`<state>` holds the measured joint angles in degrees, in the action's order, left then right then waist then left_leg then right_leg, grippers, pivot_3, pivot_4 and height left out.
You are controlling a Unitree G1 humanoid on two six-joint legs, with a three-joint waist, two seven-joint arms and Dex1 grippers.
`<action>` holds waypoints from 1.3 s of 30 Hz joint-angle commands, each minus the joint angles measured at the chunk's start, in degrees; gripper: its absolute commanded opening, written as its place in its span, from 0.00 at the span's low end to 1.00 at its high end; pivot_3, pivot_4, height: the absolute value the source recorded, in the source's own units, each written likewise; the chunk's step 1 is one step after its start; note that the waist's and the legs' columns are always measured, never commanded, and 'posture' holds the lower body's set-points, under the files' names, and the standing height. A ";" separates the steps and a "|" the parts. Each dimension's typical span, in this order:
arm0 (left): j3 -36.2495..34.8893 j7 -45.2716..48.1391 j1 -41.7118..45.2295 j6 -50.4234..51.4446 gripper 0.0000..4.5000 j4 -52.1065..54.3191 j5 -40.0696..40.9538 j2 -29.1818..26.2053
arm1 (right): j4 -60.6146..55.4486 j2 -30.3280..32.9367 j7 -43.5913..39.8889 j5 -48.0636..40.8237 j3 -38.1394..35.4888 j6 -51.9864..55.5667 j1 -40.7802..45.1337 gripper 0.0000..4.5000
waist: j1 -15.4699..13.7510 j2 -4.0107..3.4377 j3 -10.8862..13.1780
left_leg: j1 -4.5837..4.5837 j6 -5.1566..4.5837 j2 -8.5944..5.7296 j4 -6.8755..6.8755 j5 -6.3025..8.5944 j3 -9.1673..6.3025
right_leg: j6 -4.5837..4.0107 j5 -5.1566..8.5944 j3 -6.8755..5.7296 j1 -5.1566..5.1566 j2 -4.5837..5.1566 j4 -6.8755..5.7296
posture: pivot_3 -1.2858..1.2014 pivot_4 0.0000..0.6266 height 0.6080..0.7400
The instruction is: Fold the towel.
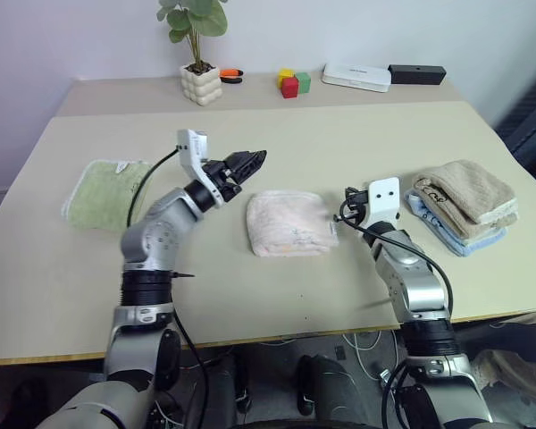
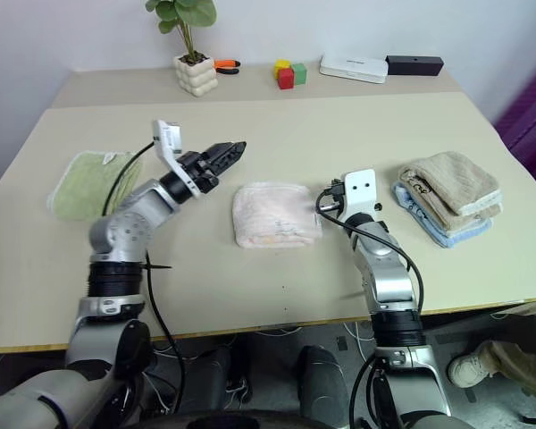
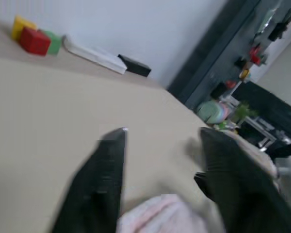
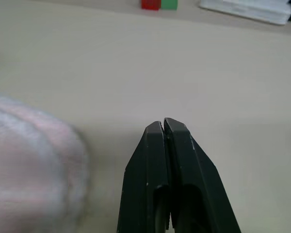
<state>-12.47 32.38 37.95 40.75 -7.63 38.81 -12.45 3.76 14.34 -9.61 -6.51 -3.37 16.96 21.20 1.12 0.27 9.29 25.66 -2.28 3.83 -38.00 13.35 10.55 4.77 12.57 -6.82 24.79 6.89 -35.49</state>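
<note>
Centrally, folded towel point(image 1: 290, 223) between released left hand point(image 1: 255, 163), clenched empty right hand point(image 4: 163, 125).

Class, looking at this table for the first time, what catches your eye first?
A folded pink towel lies mid-table between the two grippers: the left gripper open above the table, the right gripper shut beside the towel. A green towel lies at the left, a stack of towels at the right.

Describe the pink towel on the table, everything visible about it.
The towel is pale pink, soft terry cloth, folded into a thick, roughly square bundle with layered edges showing along its near side. It lies flat on the beige table, near the middle, between the two arms. Neither gripper touches it; nothing rests on it.
</note>
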 commanded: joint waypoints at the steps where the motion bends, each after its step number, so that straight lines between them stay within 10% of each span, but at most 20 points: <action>1: 0.19 2.41 -3.13 8.21 0.98 2.75 3.43 -4.38 | -1.38 1.41 -1.02 -0.20 -1.79 -1.98 0.86 0.00 | 0.07 0.00 0.00 | -0.02 0.01 0.00 0.00 -0.01 0.01 | 0.01 0.00 0.00 -0.01 -0.01 -0.01 | 0.52 0.24 1.00; 17: -5.82 -6.90 -11.40 31.68 0.99 7.00 17.27 -2.55 | -11.91 9.05 -25.69 -16.93 -5.93 -5.14 -2.90 0.00 | -0.29 0.00 0.05 | -0.16 0.07 0.02 0.03 -0.02 -0.03 | 0.03 0.03 0.04 -0.13 -0.01 0.00 | 0.52 0.24 1.00; 20: -3.96 -6.26 -12.74 32.50 1.00 8.47 16.22 -4.09 | -12.38 11.36 -29.09 -21.13 -7.95 -3.34 -3.24 0.18 | -0.21 0.00 0.05 | -0.19 0.08 0.02 0.04 -0.01 -0.03 | 0.01 0.03 0.04 -0.14 -0.02 0.00 | 0.52 0.24 1.00; 27: -3.62 -6.56 -13.22 31.34 1.00 8.37 15.61 -4.35 | -14.83 14.90 -34.31 -25.20 -9.79 -1.88 -4.92 0.96 | -0.50 0.00 0.05 | -0.18 -0.06 0.06 0.04 0.23 -0.06 | -0.19 0.13 0.03 -0.12 0.03 0.00 | 0.52 0.24 1.00; 39: -1.32 -9.33 -10.33 30.04 1.00 1.59 14.08 2.86 | -19.31 26.07 -48.03 -24.01 -10.51 -6.42 -13.31 0.98 | -1.32 0.00 0.05 | -0.22 -0.21 -0.01 -0.04 0.34 -0.05 | -0.20 0.12 0.01 -0.21 0.16 0.11 | 0.52 0.24 1.00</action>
<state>-14.52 23.47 27.48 69.80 -5.22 52.90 -10.24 -13.26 39.22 -56.12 -30.84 -12.17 12.71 8.05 -0.21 0.27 9.34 25.44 -2.49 3.82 -38.04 13.69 10.50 4.57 12.69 -6.80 24.58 7.06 -35.39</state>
